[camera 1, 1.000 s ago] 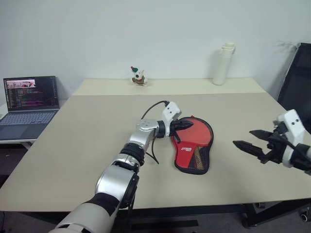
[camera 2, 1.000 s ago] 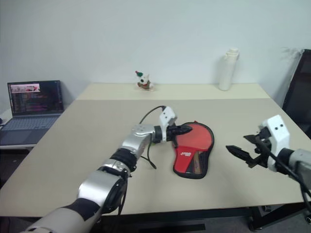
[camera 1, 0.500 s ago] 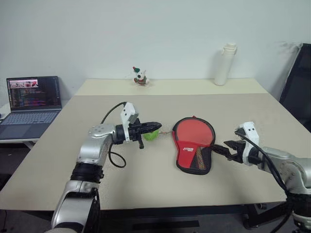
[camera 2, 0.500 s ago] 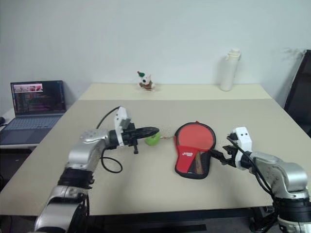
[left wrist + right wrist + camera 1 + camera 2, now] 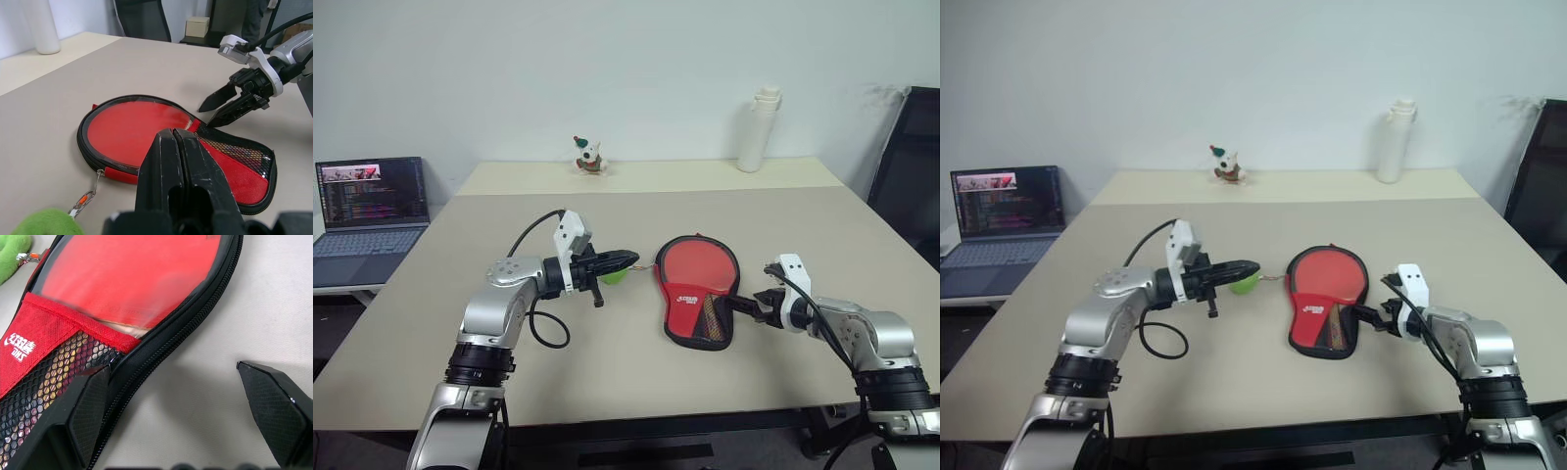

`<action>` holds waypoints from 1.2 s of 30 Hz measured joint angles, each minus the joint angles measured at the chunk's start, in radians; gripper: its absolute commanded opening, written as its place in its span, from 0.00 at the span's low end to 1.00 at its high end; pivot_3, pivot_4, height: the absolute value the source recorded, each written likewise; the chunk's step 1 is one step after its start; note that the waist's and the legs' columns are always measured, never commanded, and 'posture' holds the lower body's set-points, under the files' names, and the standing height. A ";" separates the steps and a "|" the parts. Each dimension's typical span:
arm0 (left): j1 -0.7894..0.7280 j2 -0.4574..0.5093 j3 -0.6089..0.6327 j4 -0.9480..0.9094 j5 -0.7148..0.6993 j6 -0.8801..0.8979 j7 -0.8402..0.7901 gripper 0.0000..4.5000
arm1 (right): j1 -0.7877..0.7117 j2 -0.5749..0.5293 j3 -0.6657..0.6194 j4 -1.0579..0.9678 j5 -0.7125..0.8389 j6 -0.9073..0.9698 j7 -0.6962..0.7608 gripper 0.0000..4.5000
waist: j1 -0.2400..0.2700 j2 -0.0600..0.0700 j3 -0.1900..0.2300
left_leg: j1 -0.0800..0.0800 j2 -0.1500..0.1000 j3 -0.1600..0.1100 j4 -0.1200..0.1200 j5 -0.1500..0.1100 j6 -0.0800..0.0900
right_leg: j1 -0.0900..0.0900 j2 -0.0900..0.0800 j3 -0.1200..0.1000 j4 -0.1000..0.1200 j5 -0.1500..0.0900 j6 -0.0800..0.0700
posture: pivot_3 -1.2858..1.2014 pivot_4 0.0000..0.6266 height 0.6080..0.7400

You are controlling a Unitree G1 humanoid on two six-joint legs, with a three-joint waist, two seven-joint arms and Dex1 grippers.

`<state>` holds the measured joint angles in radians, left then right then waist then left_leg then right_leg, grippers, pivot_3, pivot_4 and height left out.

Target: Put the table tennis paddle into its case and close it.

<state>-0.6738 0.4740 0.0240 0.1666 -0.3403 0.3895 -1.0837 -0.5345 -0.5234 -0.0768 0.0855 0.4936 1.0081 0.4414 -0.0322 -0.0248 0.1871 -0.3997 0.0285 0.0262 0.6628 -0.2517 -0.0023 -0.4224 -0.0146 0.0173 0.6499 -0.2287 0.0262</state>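
Observation:
The black case (image 5: 715,321) lies zipped shut on the table with the table tennis paddle's red face (image 5: 697,269) showing through its clear window; the handle sits under the mesh panel (image 5: 44,382). A green fuzzy charm (image 5: 614,277) rests on the table just left of the case, joined to it by the zip pull (image 5: 85,198). My left gripper (image 5: 628,258) is shut and hovers level above the charm, with nothing seen between its fingers (image 5: 171,147). My right gripper (image 5: 172,367) is open at the case's right edge near the handle end, with one finger (image 5: 88,411) over the zip rim.
A laptop (image 5: 367,211) sits on a side desk at the far left. A white bottle (image 5: 754,130) and a small toy figure (image 5: 587,155) stand at the table's back. A black chair (image 5: 906,166) is at the right.
My left gripper drew back from the case to the left, and the green charm now lies out beside the case. My right gripper came down and in to the case's right edge.

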 measured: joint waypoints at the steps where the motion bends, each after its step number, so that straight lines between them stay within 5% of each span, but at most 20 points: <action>1: 0.000 0.000 0.000 0.000 -0.001 0.000 0.001 0.01 | -0.001 0.000 0.001 0.000 -0.002 0.000 0.002 1.00 | 0.000 0.000 0.000 | 0.000 0.000 0.000 0.000 0.000 0.000 | 0.000 0.000 0.000 0.000 0.000 0.000 | 0.52 0.24 1.00; 26: 0.000 0.000 -0.019 -0.001 -0.013 0.004 0.007 0.01 | -0.014 0.062 0.059 -0.027 -0.084 -0.022 0.031 1.00 | -0.003 0.000 0.000 | 0.002 0.001 0.000 0.000 0.000 0.000 | 0.000 0.007 0.001 0.000 0.002 -0.004 | 0.52 0.24 1.00; 36: -0.001 0.004 -0.023 -0.001 -0.011 -0.003 0.013 0.01 | -0.016 -0.102 -0.006 -0.078 -0.077 0.020 0.082 1.00 | 0.004 0.000 0.000 | -0.001 0.000 0.001 0.000 0.000 0.000 | -0.001 0.004 0.001 -0.003 0.002 -0.004 | 0.52 0.24 1.00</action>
<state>-0.6746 0.4776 0.0013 0.1653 -0.3508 0.3865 -1.0711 -0.5507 -0.6251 -0.0828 0.0074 0.4169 1.0277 0.5236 -0.0279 -0.0250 0.1868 -0.4008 0.0290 0.0268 0.6626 -0.2518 -0.0023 -0.4232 -0.0105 0.0179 0.6471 -0.2262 0.0219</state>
